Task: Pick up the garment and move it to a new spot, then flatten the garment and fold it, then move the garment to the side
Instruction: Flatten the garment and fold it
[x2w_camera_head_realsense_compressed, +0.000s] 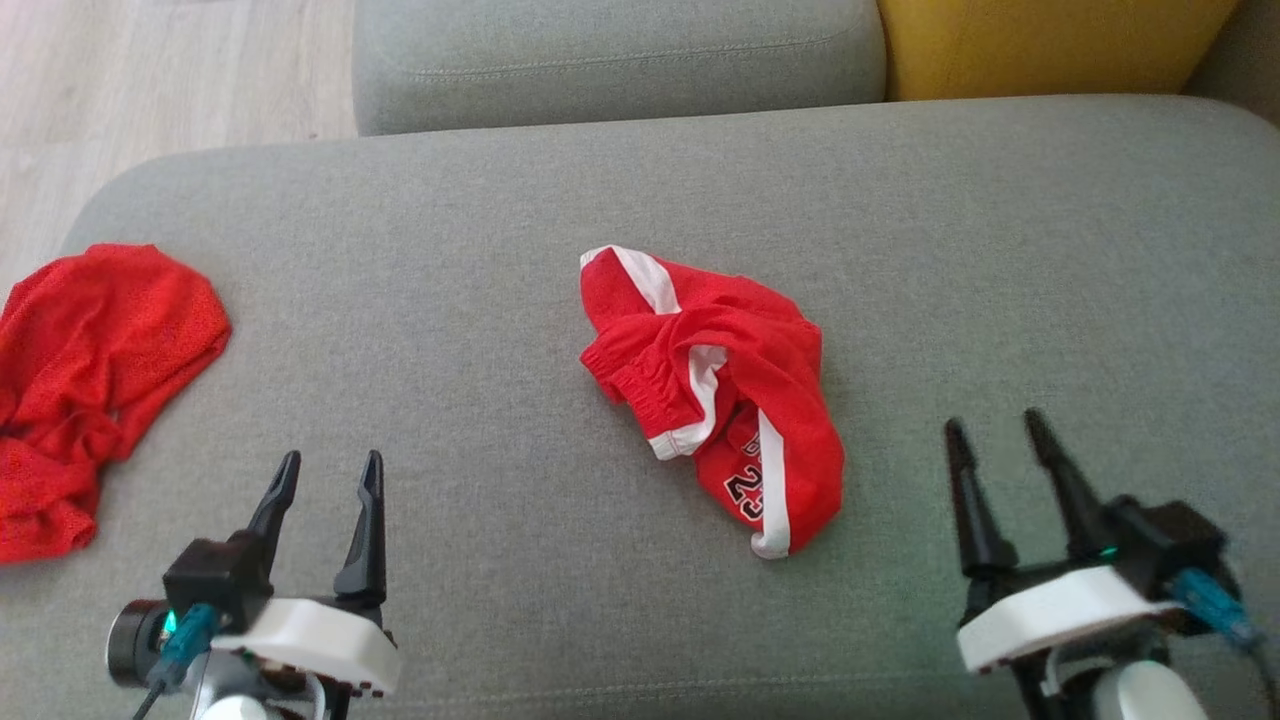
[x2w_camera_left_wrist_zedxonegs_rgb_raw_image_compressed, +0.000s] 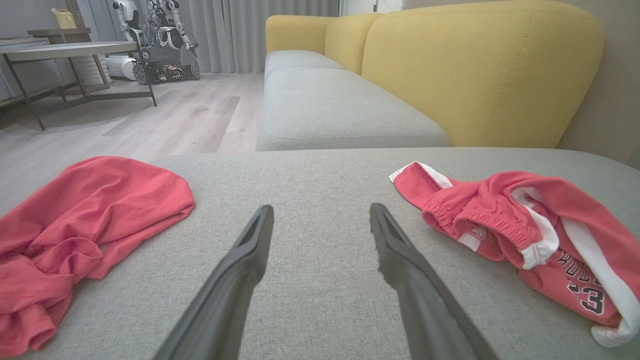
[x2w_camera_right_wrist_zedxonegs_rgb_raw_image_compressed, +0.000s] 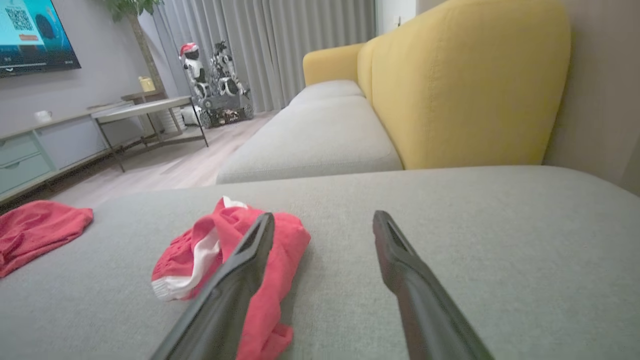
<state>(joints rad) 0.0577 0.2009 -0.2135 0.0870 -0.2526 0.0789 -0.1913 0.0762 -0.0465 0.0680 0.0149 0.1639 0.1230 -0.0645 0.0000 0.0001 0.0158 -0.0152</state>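
- Left gripper (x2w_camera_head_realsense_compressed: 332, 458): nearest the lens at lower left. Two dark fingers spread apart with nothing between them, poised over the bare grey sofa seat (x2w_camera_head_realsense_compressed: 480, 230).
- Far left, plain red garment (x2w_camera_head_realsense_compressed: 95, 370): crumpled heap at the seat's left edge, well apart from the left gripper's tips. No stripe or print to be seen on it.
- Centre, red shorts (x2w_camera_head_realsense_compressed: 715, 390): bunched, with white side stripes, the elastic waistband rucked up and "23" printed near the lower hem. Lies between the two grippers and touches neither.
- Right gripper (x2w_camera_head_realsense_compressed: 993, 422): lower right, fingers likewise spread and empty. Near the shorts' right edge but apart from it.
- Beyond: second grey cushion (x2w_camera_head_realsense_compressed: 620, 60) at top, yellow backrest (x2w_camera_head_realsense_compressed: 1050, 45) at top right, pale wood floor (x2w_camera_head_realsense_compressed: 150, 80) at top left.
- Step in hand, as judged: the very start, the pick-up.
  - The shorts look like the garment meant, being centred between the arms, though the task line does not say which.
  - Nothing is lifted, flattened or folded yet.
- Next move calls for one gripper, likely the right as the closer one, to come down on a raised fold or the waistband. It should close on cloth alone, not on seat fabric. The bunched layers may lift unevenly.
- Count: two grippers, two red garments (one plain, one pair of striped shorts), two grey cushions, one yellow backrest.
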